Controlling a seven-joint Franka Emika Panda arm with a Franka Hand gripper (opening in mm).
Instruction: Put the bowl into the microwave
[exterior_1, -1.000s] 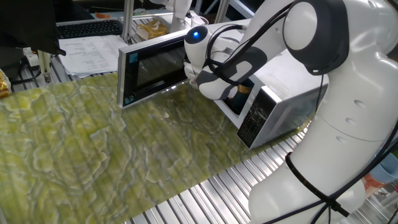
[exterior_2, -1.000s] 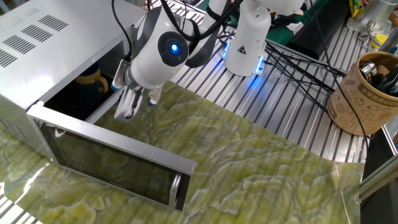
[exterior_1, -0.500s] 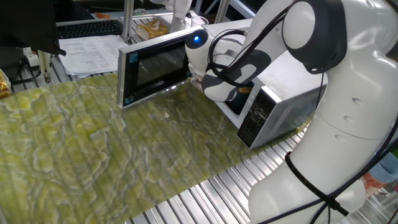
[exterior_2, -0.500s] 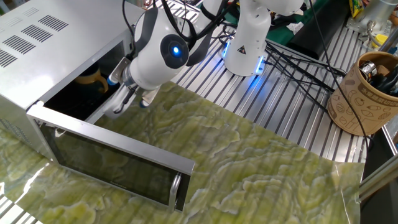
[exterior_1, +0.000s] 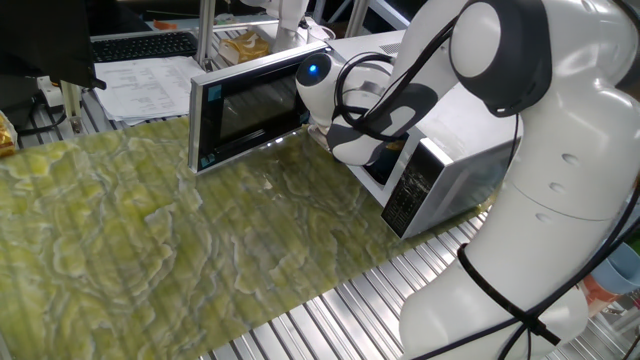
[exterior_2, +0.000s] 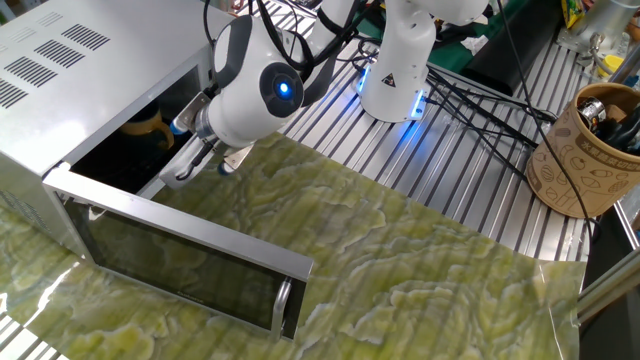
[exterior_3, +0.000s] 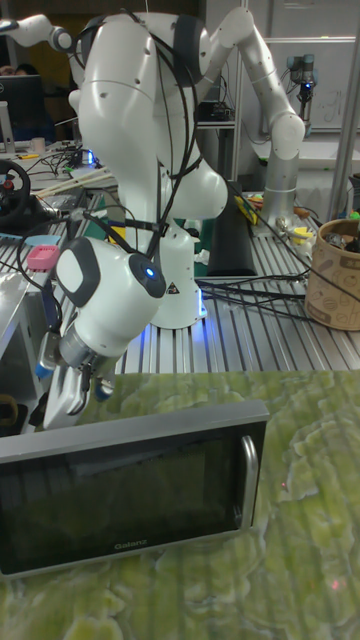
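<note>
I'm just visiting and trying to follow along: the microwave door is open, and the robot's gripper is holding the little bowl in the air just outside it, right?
Not quite. The microwave door is open, but the gripper holds nothing. The bowl already sits inside the microwave, where its yellow-tan handle shows in the dark cavity. The other fixed view shows this, with the gripper just outside the opening.

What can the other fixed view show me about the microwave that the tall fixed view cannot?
Only the other fixed view looks into the microwave: the bowl sits in the cavity, and vent slots show on top. Only the tall fixed view shows a readable brand name printed below the door's glass. Both show the door swung open and the gripper empty beside the opening.
</note>
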